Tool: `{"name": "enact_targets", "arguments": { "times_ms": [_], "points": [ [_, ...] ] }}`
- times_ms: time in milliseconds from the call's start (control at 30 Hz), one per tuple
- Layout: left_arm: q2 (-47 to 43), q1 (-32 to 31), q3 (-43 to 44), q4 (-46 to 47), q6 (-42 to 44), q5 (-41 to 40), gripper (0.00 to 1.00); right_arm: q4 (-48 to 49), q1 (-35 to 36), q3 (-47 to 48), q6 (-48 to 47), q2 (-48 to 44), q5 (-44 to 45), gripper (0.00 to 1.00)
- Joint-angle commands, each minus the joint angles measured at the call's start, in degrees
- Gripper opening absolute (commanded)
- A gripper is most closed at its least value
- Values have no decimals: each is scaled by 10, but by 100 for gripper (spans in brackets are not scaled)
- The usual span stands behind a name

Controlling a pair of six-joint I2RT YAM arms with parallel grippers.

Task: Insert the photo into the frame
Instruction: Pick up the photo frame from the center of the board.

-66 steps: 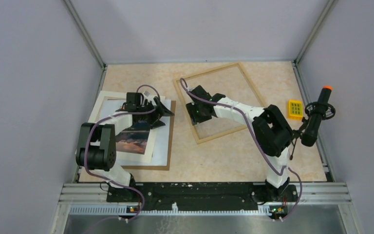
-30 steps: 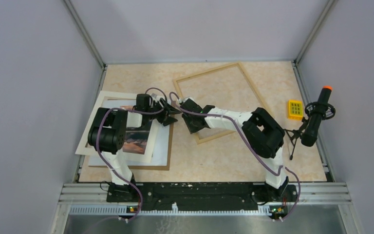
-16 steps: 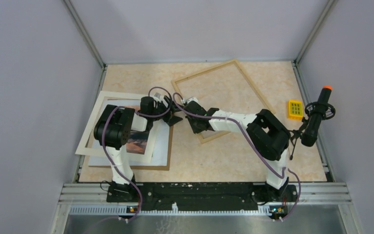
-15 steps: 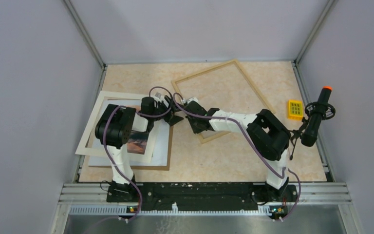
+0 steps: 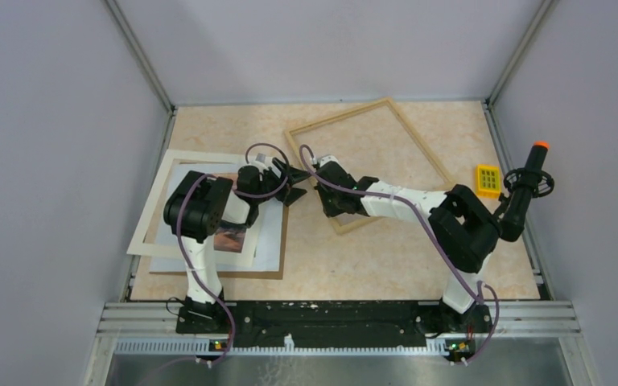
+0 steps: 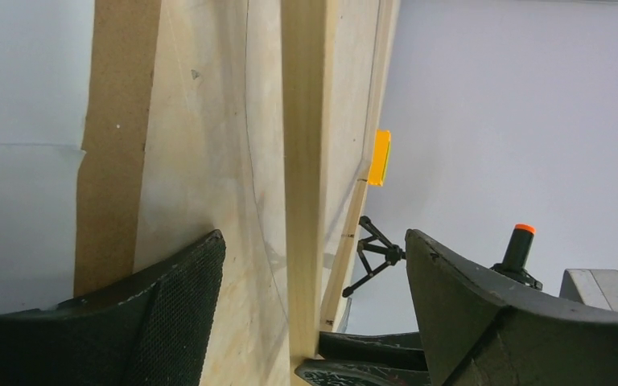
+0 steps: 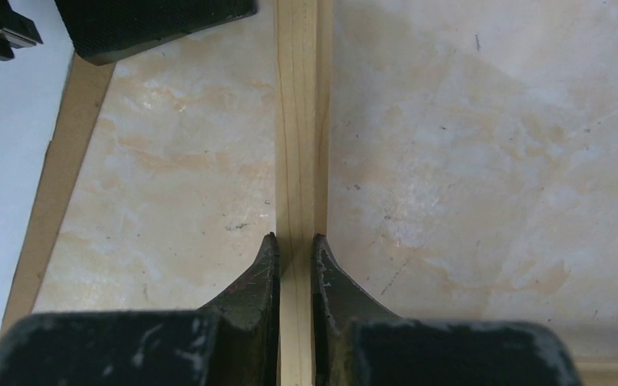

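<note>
Beige marbled table (image 5: 386, 257), grey walls (image 5: 330, 48). Behind the left pincer (image 5: 294, 183), the photo (image 5: 229, 236) lies under a white mat (image 5: 146, 221) on a brown backing board (image 5: 282, 241), and nothing holds it. Left pincer gapes wide and empty, fingers lined up either side of a frame (image 5: 420, 141) rail; whether they straddle it is unclear. Just right of it, the right pincer (image 5: 327, 193) is pinched tight on that same rail. Bare table shows inside the frame. Judgement: early stage, with the photo transfer wholly left to do.
</note>
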Motion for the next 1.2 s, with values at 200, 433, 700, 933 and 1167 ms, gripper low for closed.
{"name": "enact_targets", "arguments": {
  "times_ms": [200,433,700,933,1167],
  "points": [
    [81,-19,18,32,-19,23,89,57,-23,-10,20,-45,-50,0],
    [72,-29,33,-13,-6,-10,89,60,-26,-7,23,-46,-62,0],
    [49,-35,-8,22,-64,-9,91,62,-32,-6,29,-55,-65,0],
    [40,-49,-31,24,-89,-12,98,63,-35,0,31,-55,-73,0],
    [56,-71,-20,36,-108,-9,98,63,-36,1,31,-57,-74,0]
  ]
}}
